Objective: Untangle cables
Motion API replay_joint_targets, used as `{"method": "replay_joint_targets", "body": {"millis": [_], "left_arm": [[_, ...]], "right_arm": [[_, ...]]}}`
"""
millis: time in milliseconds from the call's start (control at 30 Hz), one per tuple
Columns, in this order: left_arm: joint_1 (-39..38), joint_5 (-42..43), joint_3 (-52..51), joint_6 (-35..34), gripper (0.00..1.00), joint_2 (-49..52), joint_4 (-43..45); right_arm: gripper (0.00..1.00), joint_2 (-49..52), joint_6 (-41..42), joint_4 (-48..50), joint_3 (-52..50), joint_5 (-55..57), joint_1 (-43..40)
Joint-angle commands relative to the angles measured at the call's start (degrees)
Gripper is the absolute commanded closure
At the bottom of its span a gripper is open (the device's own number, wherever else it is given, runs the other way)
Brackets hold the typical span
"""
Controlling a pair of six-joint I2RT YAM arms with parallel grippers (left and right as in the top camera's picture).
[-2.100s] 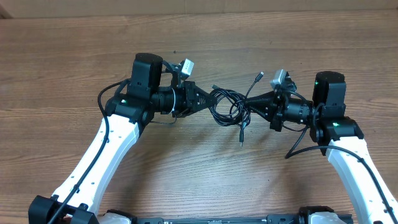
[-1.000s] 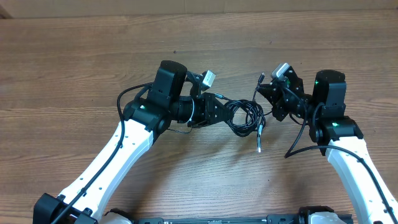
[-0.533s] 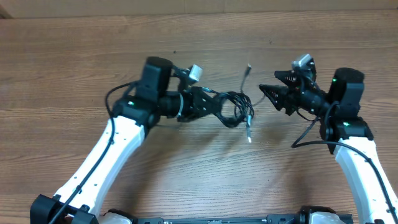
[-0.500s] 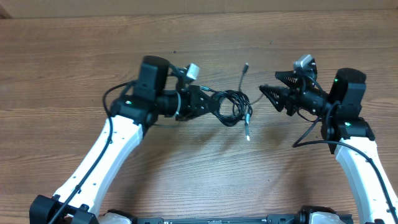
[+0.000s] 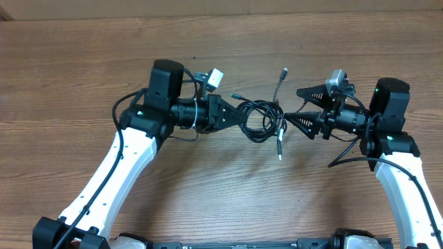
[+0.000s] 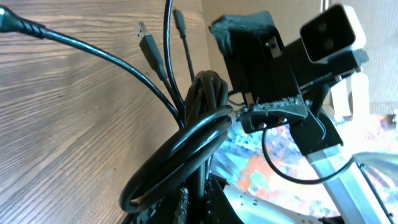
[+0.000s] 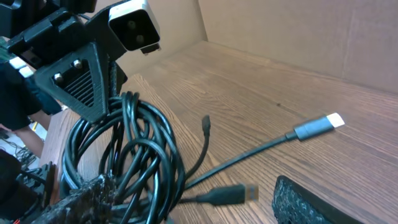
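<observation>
Centre of frame — left gripper [image 5: 234,115] clenched on the cables [image 5: 263,117] | right gripper [image 5: 296,105] released, jaws spread just beside them.

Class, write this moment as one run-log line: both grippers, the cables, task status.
left gripper: shut on cables | right gripper: open, beside cables, not gripping | cables: tangled in loops | untangling: not done

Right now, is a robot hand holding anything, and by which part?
The left gripper pinches the cables at the coil's left end; the right gripper is open, holding nothing.
</observation>
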Motion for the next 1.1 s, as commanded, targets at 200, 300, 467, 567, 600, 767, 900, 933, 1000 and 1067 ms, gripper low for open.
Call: {"method": "replay_joint_targets", "body": {"millis": [200, 300, 467, 567, 600, 767, 900, 933, 1000, 1067], "left_arm": [[-0.74, 2.34, 0.92, 0.92, 0.96, -1.55, 1.57], [-0.74, 1.90, 0.92, -0.26, 0.96, -1.55, 2.71], [-0.74, 0.90, 0.92, -2.58, 0.96, -1.55, 3.15], [-0.79, 0.90, 0.92, -2.58, 0.96, -1.55, 3.13], [-0.81, 0.90, 0.92, -2.58, 0.96, -1.55, 3.13], [-1.16, 0.87, 0.92, -2.56, 0.96, -1.55, 3.19], [-1.86, 0.68, 0.92, -2.36, 0.96, -1.55, 3.54], [-1.88, 0.37, 0.92, -2.38, 0.96, -1.55, 3.52], [-1.88, -0.11, 0.92, -2.40, 0.96, -1.55, 3.54], [-1.88, -0.31, 0.92, -2.43, 0.96, -1.55, 3.54]], "right_arm": [[0.27, -0.72, -3.19, -2.84, 0.76, -1.60, 0.17], [0.28, -0.72, -4.87, -4.39, 0.76, -1.62, 0.85], [0.33, -0.72, -4.85, -4.46, 0.76, -1.81, 2.32], [0.37, -0.72, -4.87, -4.28, 0.76, -1.62, 3.43], [0.44, -0.72, -4.90, -4.26, 0.76, -1.14, 3.82], [0.64, -0.72, -4.85, -4.28, 0.76, 0.46, 5.09], [0.73, -0.72, -4.85, -4.24, 0.76, 0.83, 5.53], [0.75, -0.72, -4.85, -4.24, 0.76, 0.85, 5.53], [0.82, -0.72, -4.85, -4.26, 0.76, 0.85, 5.53], [0.87, -0.72, -4.85, -4.28, 0.76, 0.85, 5.53]]}}
